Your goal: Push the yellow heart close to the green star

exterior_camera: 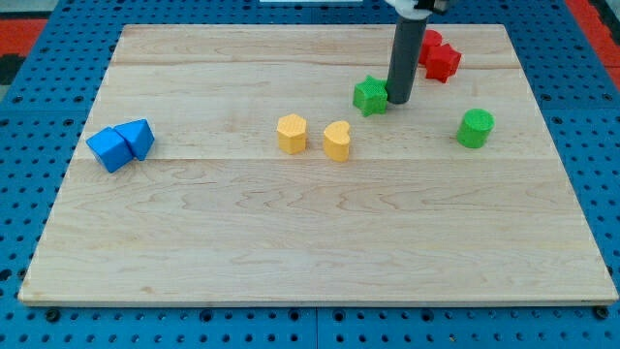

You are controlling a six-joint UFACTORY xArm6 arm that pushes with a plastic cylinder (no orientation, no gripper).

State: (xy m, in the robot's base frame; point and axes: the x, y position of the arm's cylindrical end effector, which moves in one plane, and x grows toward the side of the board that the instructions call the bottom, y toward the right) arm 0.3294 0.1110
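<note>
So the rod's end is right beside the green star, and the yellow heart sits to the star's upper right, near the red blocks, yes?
Not quite. In the camera view my tip is indeed right beside the green star, but the yellow heart sits to the star's lower left, next to the other yellow block, away from the red blocks.

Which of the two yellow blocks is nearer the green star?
The yellow heart, the right-hand one of the pair. The yellow hexagon-like block sits to its left, farther from the green star, where my tip stands.

You see bright, even overhead light on the wooden board (pixel 310 233); blocks cast faint shadows; focus is sharp.
</note>
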